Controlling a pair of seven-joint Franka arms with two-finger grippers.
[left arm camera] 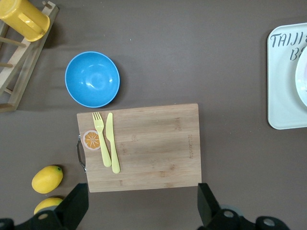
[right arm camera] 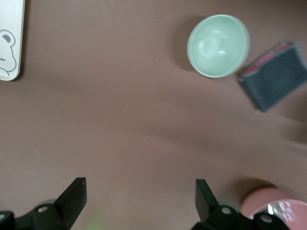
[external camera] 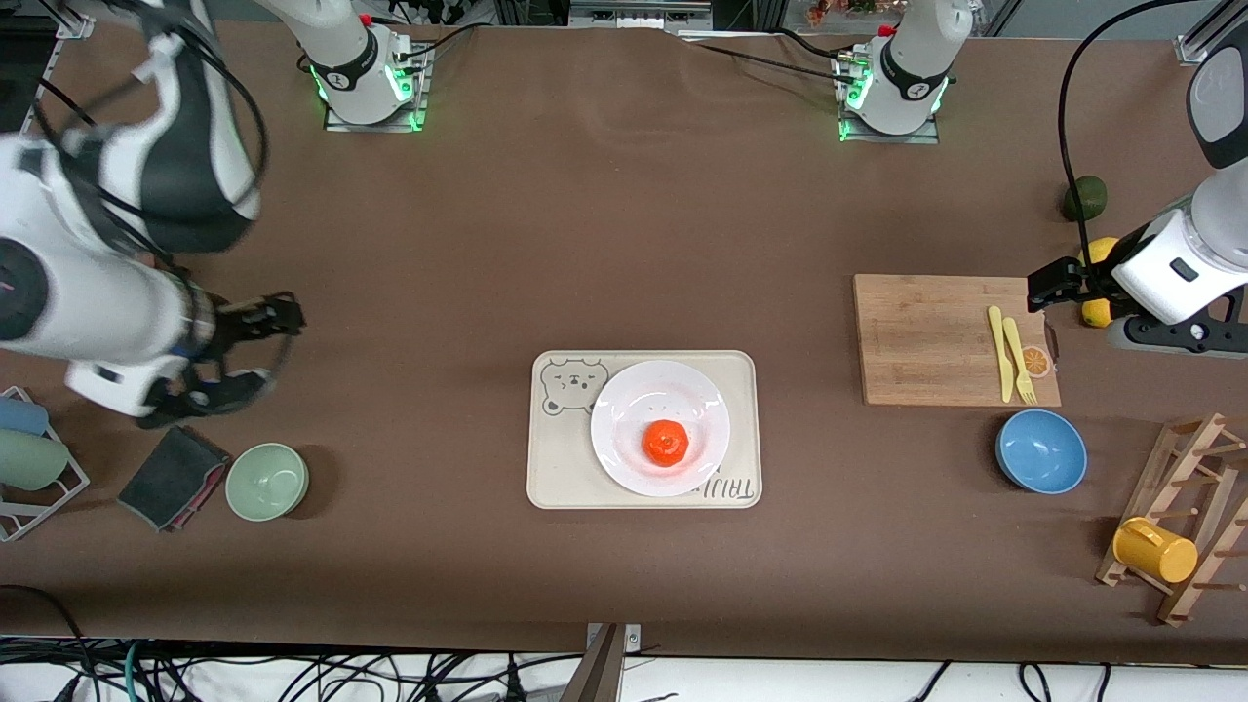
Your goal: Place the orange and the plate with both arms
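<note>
The orange point(external camera: 665, 443) lies on the white plate point(external camera: 624, 409), which sits on the beige bear-printed tray point(external camera: 546, 468) at the table's middle. My left gripper point(external camera: 1038, 291) is open and empty, up over the edge of the cutting board at the left arm's end; its wrist view point(left arm camera: 142, 206) shows the tray's edge point(left arm camera: 283, 72) and a sliver of the plate point(left arm camera: 303, 79). My right gripper point(external camera: 278, 349) is open and empty over bare table at the right arm's end; its wrist view point(right arm camera: 139, 201) shows the tray's corner point(right arm camera: 9, 43).
A wooden cutting board point(external camera: 936, 336) carries a yellow knife and fork point(external camera: 1012, 359). Near it are a blue bowl point(external camera: 1041, 450), lemons point(external camera: 1097, 312), a lime point(external camera: 1084, 198) and a rack with a yellow cup point(external camera: 1155, 549). A green bowl point(external camera: 267, 481) and dark cloth point(external camera: 171, 478) lie under the right arm.
</note>
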